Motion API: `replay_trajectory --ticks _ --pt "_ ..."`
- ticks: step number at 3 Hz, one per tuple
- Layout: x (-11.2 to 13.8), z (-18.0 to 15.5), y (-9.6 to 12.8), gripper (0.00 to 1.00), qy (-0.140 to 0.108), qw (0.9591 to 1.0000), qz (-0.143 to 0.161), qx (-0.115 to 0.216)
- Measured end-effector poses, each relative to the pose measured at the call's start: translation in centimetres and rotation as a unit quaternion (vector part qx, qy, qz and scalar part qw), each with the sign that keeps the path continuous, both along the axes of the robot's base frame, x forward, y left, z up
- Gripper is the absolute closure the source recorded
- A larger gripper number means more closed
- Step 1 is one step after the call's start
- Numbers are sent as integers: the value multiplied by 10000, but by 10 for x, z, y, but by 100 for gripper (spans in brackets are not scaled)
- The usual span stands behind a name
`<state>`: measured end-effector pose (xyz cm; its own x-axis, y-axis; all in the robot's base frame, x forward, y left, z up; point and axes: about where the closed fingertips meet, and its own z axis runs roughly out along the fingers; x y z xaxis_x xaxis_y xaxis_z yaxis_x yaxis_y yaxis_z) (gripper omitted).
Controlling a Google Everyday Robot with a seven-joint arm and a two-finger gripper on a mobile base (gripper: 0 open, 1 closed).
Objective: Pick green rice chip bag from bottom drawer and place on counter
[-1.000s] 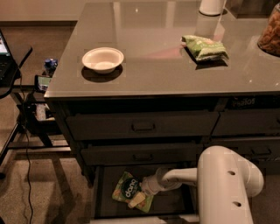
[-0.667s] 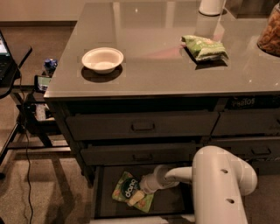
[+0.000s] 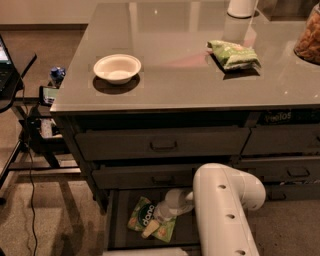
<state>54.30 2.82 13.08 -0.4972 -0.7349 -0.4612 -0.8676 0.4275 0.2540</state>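
The green rice chip bag (image 3: 141, 219) lies flat in the open bottom drawer (image 3: 119, 227), its dark round logo facing up. My gripper (image 3: 152, 226) reaches down into the drawer and sits over the bag's right half, hiding part of it. My white arm (image 3: 225, 210) fills the lower right of the view. The counter (image 3: 175, 75) is the glossy grey top above the drawers.
A white bowl (image 3: 117, 67) sits on the counter's left. A narrower green-and-white bag (image 3: 233, 54) lies at its right, with a white container (image 3: 242, 7) behind it and a jar of snacks (image 3: 309, 37) at the far right. Two closed drawer fronts (image 3: 162, 144) are above the open drawer. A stand with cables (image 3: 30, 125) is at left.
My arm has shifted left, and the gripper has moved further over the green rice chip bag. The bag has stayed where it was.
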Motion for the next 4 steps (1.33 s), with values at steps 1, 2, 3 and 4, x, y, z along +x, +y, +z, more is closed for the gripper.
replay_trajectory --ticks 1,2,3,4 --pt "0 0 1 0 4 10000 8 -3" --pt "0 0 1 19 4 10000 8 -3" --pt "0 0 1 42 5 10000 8 -3" --pt "0 0 1 66 5 10000 8 -3"
